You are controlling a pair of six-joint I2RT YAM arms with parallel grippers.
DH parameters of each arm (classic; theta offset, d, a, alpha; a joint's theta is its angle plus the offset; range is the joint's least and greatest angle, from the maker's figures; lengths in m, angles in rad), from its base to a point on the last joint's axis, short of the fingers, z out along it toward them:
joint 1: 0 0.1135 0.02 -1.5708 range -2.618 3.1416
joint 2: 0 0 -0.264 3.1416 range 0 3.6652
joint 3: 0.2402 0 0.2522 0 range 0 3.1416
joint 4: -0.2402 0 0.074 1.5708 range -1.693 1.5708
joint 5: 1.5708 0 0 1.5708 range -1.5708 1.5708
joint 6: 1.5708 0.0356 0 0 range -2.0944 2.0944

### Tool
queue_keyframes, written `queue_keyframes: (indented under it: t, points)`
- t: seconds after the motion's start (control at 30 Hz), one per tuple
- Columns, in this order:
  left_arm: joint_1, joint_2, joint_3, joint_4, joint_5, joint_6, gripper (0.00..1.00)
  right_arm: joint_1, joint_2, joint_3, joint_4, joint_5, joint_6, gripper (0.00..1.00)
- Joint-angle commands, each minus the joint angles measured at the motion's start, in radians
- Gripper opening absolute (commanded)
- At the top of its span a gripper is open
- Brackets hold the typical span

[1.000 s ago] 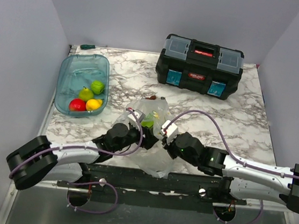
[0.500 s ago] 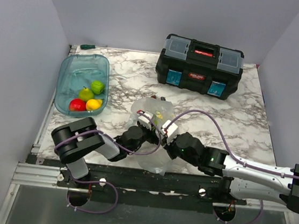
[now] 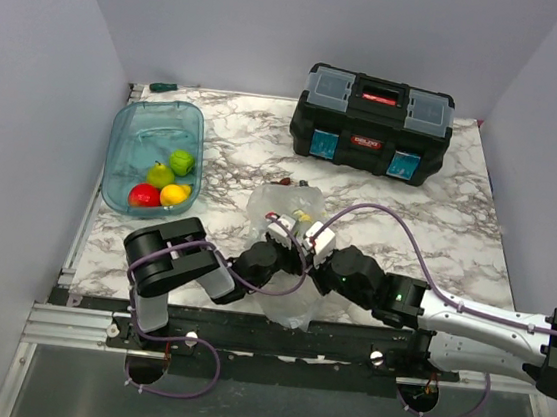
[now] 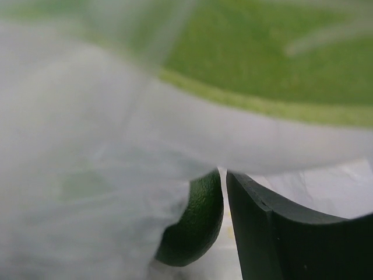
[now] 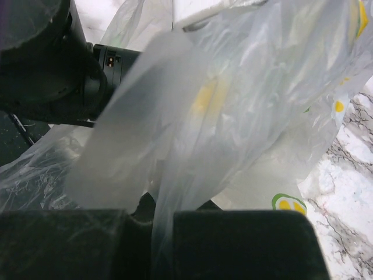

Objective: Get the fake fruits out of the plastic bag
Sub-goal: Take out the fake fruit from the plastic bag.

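Note:
The clear plastic bag (image 3: 277, 204) lies crumpled at the table's near middle, and both grippers meet at it. My left gripper (image 3: 281, 232) reaches inside it. In the left wrist view, film (image 4: 87, 175) veils one side, one dark finger (image 4: 280, 239) shows, and an elongated dark green fruit (image 4: 195, 224) sits just beside it with a sliver of light between. A lime-green fruit (image 4: 262, 58) fills the top of that view. My right gripper (image 3: 312, 241) is shut on a fold of the bag (image 5: 233, 116), film pinched between its fingers (image 5: 233, 245).
A teal tub (image 3: 136, 132) at the left holds a lime-green fruit (image 3: 181, 162), a green pear (image 3: 160, 175), a red fruit (image 3: 143, 195) and a yellow one (image 3: 174, 195). A black toolbox (image 3: 372, 124) stands at the back. Small brown bits (image 3: 287, 181) lie beyond the bag.
My left arm has folded in and its gripper has pushed rightward, deeper into the bag. The bag has bunched up. My right gripper keeps its hold in place.

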Motion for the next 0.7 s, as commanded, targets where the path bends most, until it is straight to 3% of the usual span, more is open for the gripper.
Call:
queue_keyframes:
  t: [0.0, 0.33, 0.5, 0.67]
  points:
    - [-0.027, 0.019, 0.009, -0.042, -0.068, 0.025, 0.65, 0.0, -0.016, -0.009, 0.018, -0.006, 0.011, 0.01]
    - [-0.036, 0.032, 0.03, -0.174, -0.077, 0.003, 0.6, 0.001, -0.026, 0.002, 0.008, -0.009, 0.014, 0.01]
    - [-0.035, -0.085, -0.012, -0.225, -0.047, 0.007, 0.44, -0.001, -0.026, 0.008, -0.004, -0.008, 0.029, 0.01]
    - [-0.033, -0.336, -0.011, -0.491, 0.088, -0.02, 0.27, 0.0, -0.04, 0.003, -0.021, 0.046, 0.064, 0.01]
